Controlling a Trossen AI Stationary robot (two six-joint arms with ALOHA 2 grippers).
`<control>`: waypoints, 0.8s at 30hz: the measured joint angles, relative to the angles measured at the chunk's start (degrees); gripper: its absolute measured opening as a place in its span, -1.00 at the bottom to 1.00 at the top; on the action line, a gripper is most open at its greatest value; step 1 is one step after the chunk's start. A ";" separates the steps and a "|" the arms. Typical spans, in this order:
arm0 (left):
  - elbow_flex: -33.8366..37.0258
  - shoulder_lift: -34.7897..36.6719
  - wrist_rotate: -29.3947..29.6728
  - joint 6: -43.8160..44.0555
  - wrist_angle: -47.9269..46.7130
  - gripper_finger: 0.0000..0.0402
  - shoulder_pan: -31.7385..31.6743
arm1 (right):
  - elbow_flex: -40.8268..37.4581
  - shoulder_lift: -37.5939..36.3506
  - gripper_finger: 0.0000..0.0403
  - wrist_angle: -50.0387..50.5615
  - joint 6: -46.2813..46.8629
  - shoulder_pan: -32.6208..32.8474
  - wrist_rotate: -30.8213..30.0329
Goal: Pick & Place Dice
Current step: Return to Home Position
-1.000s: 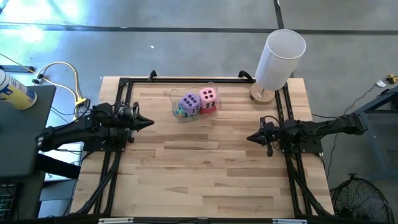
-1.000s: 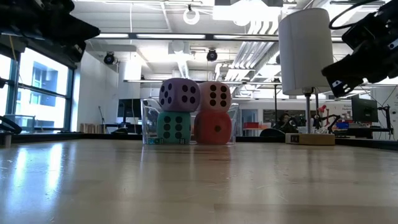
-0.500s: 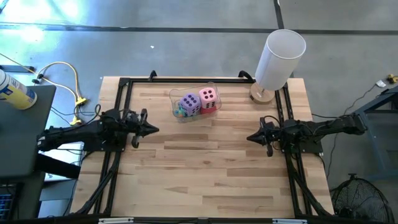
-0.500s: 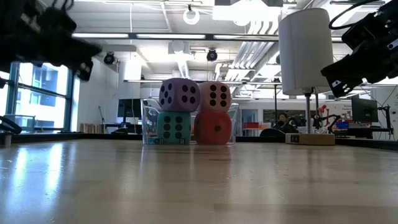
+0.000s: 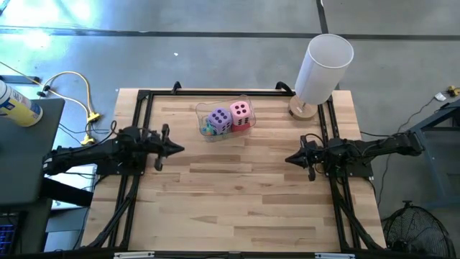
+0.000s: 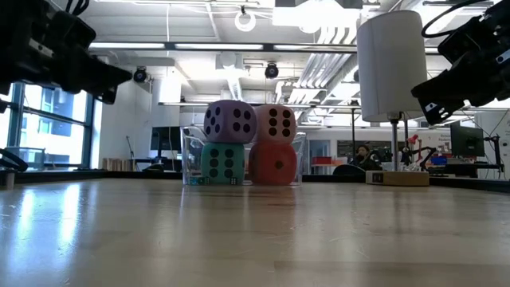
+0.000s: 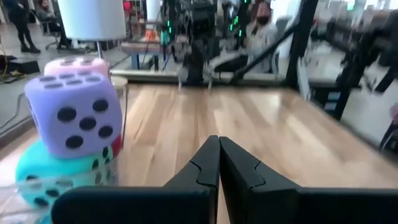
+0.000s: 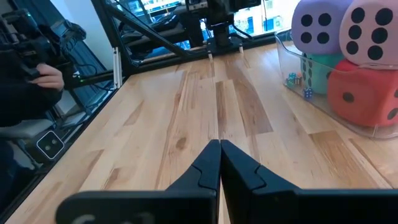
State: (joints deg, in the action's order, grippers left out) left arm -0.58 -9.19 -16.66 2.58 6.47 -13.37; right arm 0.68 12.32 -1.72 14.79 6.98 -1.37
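The clear plastic bin (image 6: 189, 151) stands near the far edge of the wooden desk (image 5: 237, 205) and holds all four soft dice: the purple die (image 6: 229, 121) on the teal-green die (image 6: 222, 163), the pink die (image 6: 276, 123) on the red die (image 6: 272, 164). The left gripper (image 5: 180, 150) hovers by the left edge and the right gripper (image 5: 287, 159) by the right edge — each with fingers pressed together, well apart from the bin.

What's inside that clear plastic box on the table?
The clear bin holds a purple die and pink die stacked on a teal die and red die. Tiny dice lie on its floor. Whatever sits behind them is hidden.
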 joint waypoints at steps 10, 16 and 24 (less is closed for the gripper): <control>0.07 0.00 0.48 -2.43 -3.62 -0.99 0.00 | -0.01 0.00 -0.99 -0.08 0.00 0.00 0.00; 0.11 0.00 0.48 -3.10 -3.56 -0.99 0.00 | -0.01 0.00 -0.99 -0.08 0.00 0.00 0.00; 0.13 -0.02 1.96 2.25 -3.69 -0.99 0.00 | -0.01 0.00 -0.99 -0.13 0.00 0.00 0.02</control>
State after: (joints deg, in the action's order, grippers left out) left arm -0.45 -9.21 -14.70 4.83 2.79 -13.37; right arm 0.67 12.32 -1.85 14.79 6.98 -1.34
